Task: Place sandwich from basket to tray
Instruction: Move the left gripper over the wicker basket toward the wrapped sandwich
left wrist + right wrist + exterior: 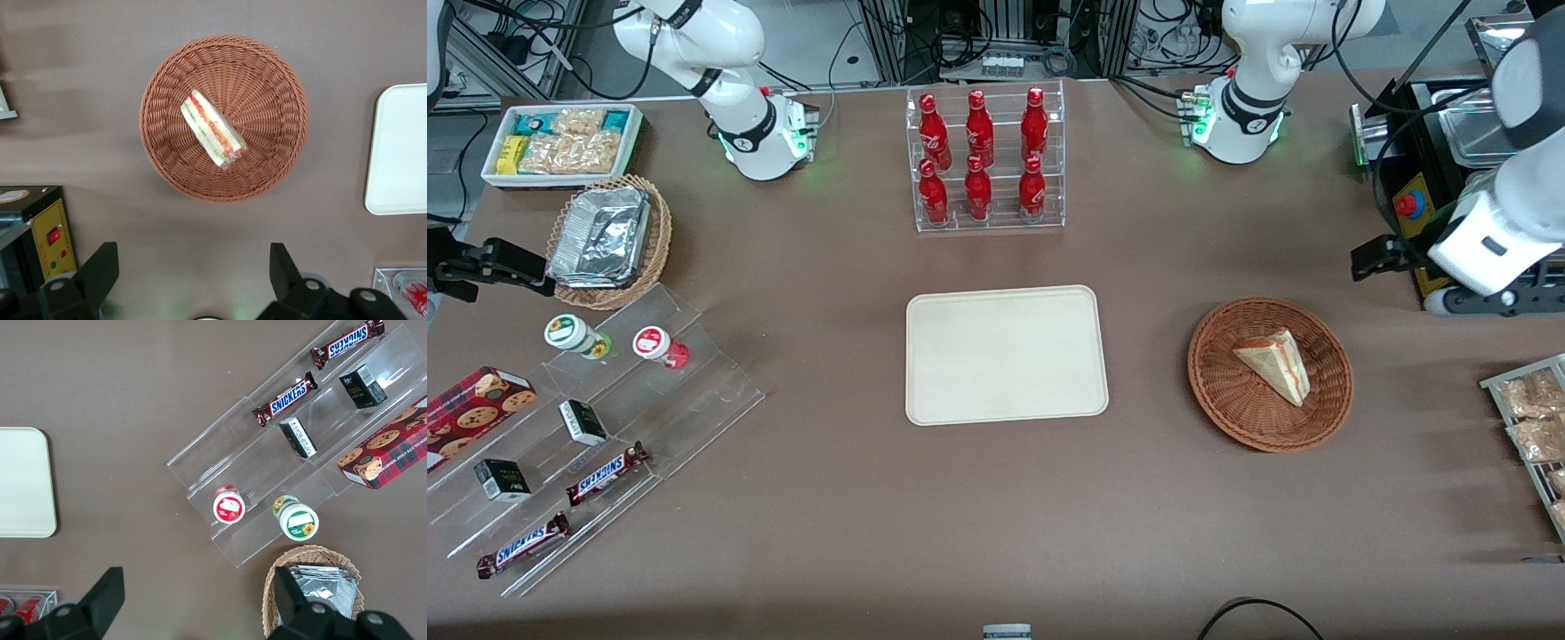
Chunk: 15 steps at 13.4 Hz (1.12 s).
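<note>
Sandwich (1274, 363): we see it inside the basket (1218, 396), clear of the rim.
Tray (1005, 355): beside the basket, apart.
Gripper (193, 280): above the table beside the basket, fingers wide apart, holding nothing.

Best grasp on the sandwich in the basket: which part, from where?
Probably from straight above, fingers across the two bread faces at mid-length. The sandwich lies near the middle of the basket, clear of its wall, filling edge up. The open gripper hangs above the table beside the basket.
</note>
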Each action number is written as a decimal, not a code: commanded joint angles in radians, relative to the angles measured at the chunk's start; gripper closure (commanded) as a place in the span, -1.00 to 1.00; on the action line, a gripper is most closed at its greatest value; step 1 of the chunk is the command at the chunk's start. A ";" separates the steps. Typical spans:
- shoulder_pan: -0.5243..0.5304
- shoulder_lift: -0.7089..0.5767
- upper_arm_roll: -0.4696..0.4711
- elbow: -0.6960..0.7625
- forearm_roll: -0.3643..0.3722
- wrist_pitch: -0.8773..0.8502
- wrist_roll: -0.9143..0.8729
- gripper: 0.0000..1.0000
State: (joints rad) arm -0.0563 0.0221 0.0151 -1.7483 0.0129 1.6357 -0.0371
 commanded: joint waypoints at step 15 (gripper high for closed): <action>-0.037 0.036 -0.006 -0.454 0.005 0.647 -0.576 -1.00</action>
State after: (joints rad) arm -0.0687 0.0373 0.0082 -2.1919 0.0125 2.2512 -0.5574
